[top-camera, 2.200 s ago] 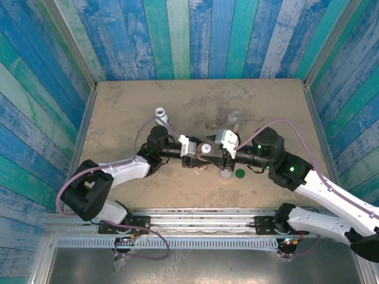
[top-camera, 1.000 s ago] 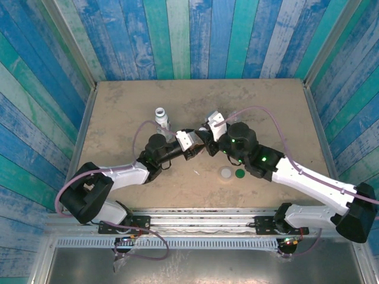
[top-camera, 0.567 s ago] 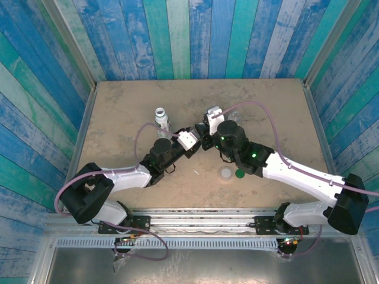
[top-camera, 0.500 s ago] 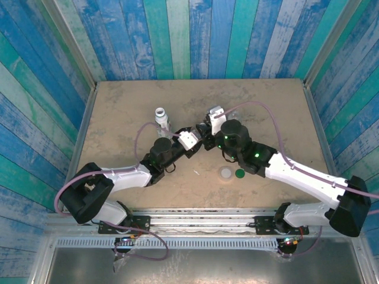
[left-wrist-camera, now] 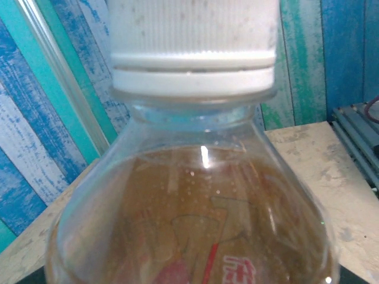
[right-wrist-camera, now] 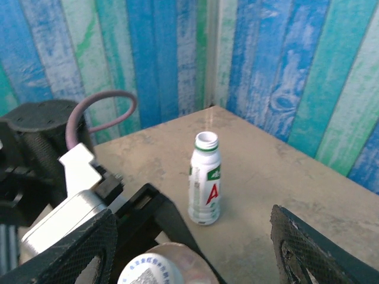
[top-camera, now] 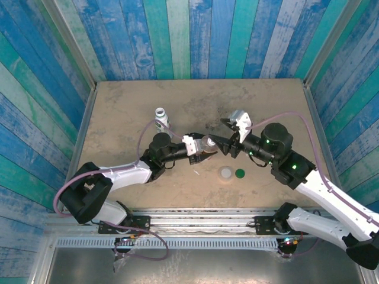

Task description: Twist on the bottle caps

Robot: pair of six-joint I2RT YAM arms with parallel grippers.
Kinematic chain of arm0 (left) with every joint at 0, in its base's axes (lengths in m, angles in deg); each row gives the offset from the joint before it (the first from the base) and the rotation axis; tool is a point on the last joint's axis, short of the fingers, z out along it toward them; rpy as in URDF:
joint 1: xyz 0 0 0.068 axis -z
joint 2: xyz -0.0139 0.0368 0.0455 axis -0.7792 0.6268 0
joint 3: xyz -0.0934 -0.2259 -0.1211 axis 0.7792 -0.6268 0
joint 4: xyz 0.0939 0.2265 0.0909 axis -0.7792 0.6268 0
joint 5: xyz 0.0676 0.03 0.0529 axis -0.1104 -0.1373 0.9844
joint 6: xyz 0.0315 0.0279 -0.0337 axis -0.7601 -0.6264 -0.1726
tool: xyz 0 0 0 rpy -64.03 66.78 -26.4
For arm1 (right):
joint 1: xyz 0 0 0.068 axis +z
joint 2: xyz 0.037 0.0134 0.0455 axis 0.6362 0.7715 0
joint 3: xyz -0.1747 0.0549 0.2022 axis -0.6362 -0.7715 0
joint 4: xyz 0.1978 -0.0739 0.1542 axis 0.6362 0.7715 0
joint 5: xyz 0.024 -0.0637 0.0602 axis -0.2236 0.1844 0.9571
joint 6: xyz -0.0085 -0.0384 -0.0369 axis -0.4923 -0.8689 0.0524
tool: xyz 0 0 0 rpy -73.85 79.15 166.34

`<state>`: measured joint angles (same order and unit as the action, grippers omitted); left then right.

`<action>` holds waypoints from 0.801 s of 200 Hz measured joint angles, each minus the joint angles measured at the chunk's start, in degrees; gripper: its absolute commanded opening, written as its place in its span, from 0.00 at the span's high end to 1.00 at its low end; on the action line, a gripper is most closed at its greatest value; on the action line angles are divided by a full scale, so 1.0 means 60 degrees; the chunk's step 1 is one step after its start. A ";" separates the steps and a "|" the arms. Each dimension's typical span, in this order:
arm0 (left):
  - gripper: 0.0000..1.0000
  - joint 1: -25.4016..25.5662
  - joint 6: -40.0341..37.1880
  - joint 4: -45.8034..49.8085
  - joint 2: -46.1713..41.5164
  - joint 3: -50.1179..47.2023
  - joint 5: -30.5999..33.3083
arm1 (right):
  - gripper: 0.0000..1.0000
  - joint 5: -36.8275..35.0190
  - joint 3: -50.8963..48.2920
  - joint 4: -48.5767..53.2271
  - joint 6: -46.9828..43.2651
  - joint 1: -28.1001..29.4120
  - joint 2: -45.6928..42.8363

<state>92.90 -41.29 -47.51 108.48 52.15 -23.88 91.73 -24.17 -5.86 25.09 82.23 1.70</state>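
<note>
Blue-planked walls [top-camera: 177, 35] ring the table [top-camera: 266, 100]; left tool [top-camera: 197, 146], stretched inward, grips the amber bottle [top-camera: 207, 144], right tool [top-camera: 227, 141] gaping beside it.

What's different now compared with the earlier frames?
The right gripper has pulled back rightward off the amber bottle and stands open. The left gripper still holds that bottle, its small white cap on. The wide whitish cap, green cap and white bottle have not moved.
</note>
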 measured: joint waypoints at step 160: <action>0.06 -0.0033 0.0233 -0.0033 0.0036 0.0007 0.0211 | 0.78 -0.0055 -0.0215 0.0867 -0.0747 -0.0004 0.0627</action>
<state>92.71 -39.89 -47.70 108.70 52.19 -22.61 91.40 -25.46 -0.66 20.60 82.21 5.46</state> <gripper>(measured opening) 0.941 0.334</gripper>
